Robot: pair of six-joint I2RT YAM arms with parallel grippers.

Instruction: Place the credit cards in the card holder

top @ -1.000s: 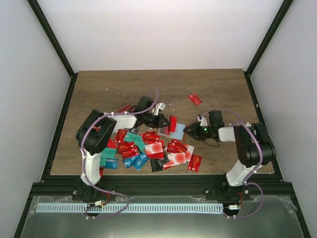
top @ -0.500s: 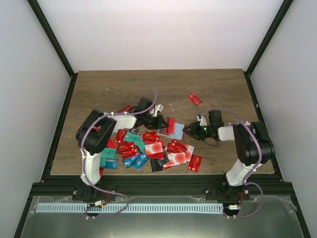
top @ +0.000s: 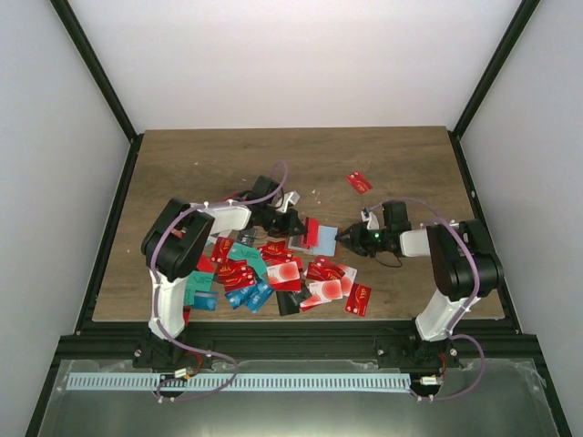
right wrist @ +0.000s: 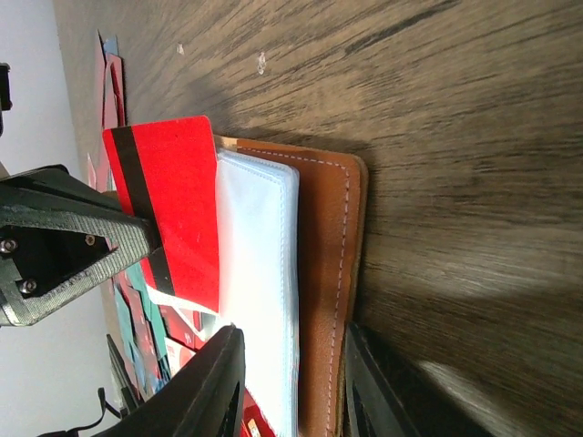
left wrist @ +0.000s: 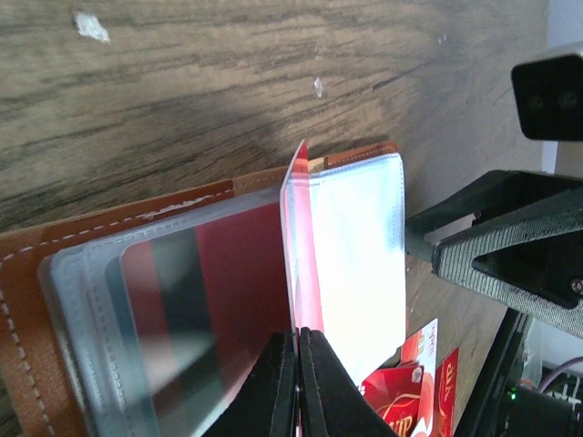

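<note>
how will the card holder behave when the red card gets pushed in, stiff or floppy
Probably floppy: the card holder has clear sleeves that fan loosely, so they may buckle. It looks flat and light, so it would likely slide on the wooden table unless the right gripper pinched it.

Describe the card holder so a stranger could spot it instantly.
On the wooden table, find the heap of credit cards; look at its far edge. The card holder lies open there: stitched brown leather with pale blue sleeves, larger than any card.
</note>
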